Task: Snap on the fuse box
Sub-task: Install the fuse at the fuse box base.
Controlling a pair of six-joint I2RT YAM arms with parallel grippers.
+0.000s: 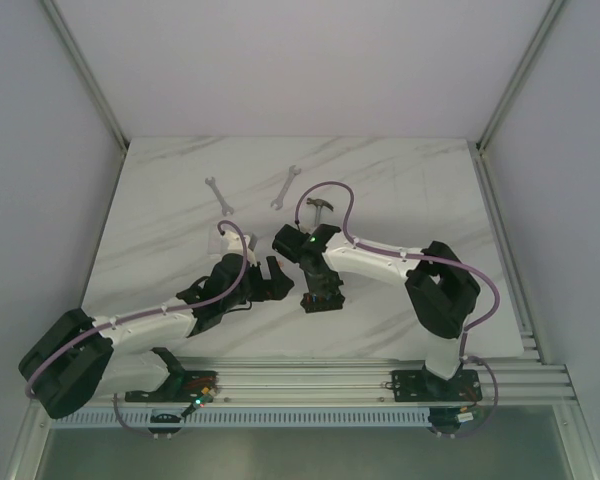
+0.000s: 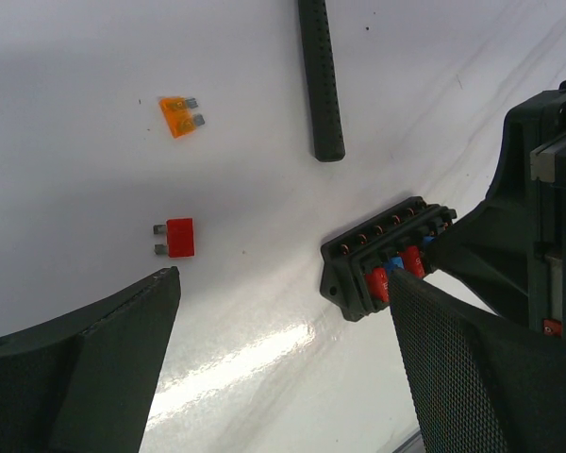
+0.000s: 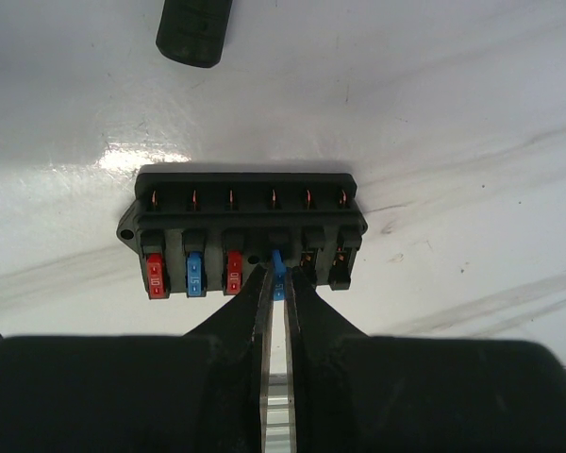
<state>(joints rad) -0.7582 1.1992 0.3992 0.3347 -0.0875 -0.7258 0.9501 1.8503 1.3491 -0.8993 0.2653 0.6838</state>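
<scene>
The fuse box (image 3: 241, 215) is a small black box lying flat on the white table, also seen in the left wrist view (image 2: 363, 262). Red, blue and red fuses sit in its three left slots; its two right slots are bare. My right gripper (image 3: 278, 283) is shut on a blue fuse (image 3: 279, 262), edge-on at the fourth slot. My left gripper (image 2: 283, 283) stands wide open just left of the box, holding nothing; its right finger (image 2: 472, 368) overlaps the box's near end.
A loose orange fuse (image 2: 177, 115) and a loose red fuse (image 2: 177, 237) lie on the table left of the box. A black hammer handle (image 2: 321, 80) lies beyond it. Two wrenches (image 1: 218, 193) (image 1: 286, 187) rest farther back.
</scene>
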